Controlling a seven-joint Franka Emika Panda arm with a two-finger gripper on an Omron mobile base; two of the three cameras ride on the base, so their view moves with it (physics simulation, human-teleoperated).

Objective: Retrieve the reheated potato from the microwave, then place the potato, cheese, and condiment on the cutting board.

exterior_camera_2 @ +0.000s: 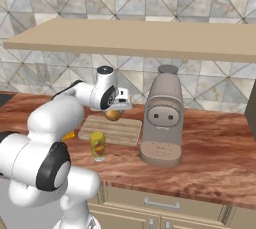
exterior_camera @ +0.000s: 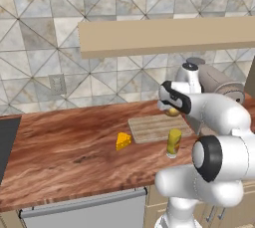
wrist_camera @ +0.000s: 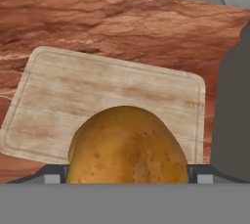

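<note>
- Left base view: the white arm reaches over a brown wooden counter point(exterior_camera: 64, 147). Its gripper point(exterior_camera: 172, 108) grasps the potato point(exterior_camera: 173, 112) above the far edge of the cutting board point(exterior_camera: 157, 127). The cheese point(exterior_camera: 123, 140) lies on the counter at the board's eight o'clock, just beside it. The condiment point(exterior_camera: 174, 143) stands upright at the board's five o'clock.
- Right base view: the gripper point(exterior_camera_2: 114, 110) holds the potato point(exterior_camera_2: 113, 115) over the board point(exterior_camera_2: 112, 129). The condiment point(exterior_camera_2: 98, 146) stands at the board's six o'clock. A tan coffee machine point(exterior_camera_2: 162, 117) stands at three o'clock.
- Hand view: the potato point(wrist_camera: 128, 147) sits at six o'clock, with the board point(wrist_camera: 105, 101) beneath it.
</note>
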